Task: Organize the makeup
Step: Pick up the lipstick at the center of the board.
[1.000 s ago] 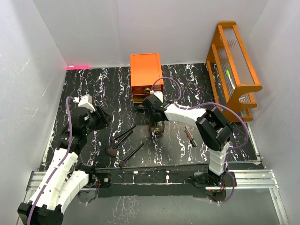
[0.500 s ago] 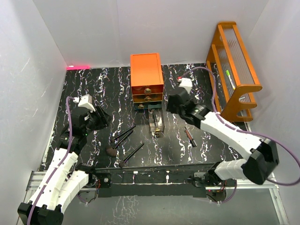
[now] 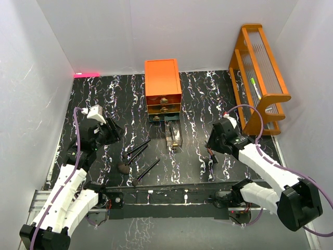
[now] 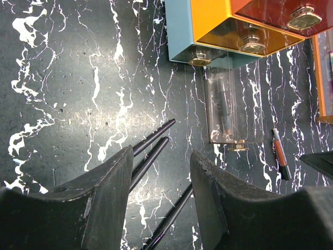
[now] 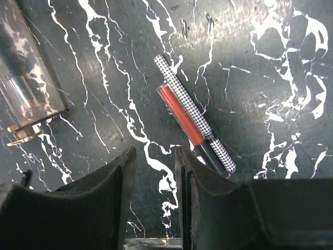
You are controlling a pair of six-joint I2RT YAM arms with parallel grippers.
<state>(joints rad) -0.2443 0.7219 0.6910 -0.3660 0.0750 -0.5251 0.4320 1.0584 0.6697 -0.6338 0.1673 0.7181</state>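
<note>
red tube [image 5: 183,120] beside checkered tube [image 5: 193,112], just ahead of right tool [image 5: 155,154]; apart

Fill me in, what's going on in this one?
Two robot arms are tidying makeup on a black marbled table. The right gripper, open and empty, hovers over a red tube and a houndstooth-patterned tube lying side by side. The left gripper, also open and empty, hangs above three long black brushes. A clear drawer is pulled out of the orange drawer chest, with one slim dark stick inside.
</note>
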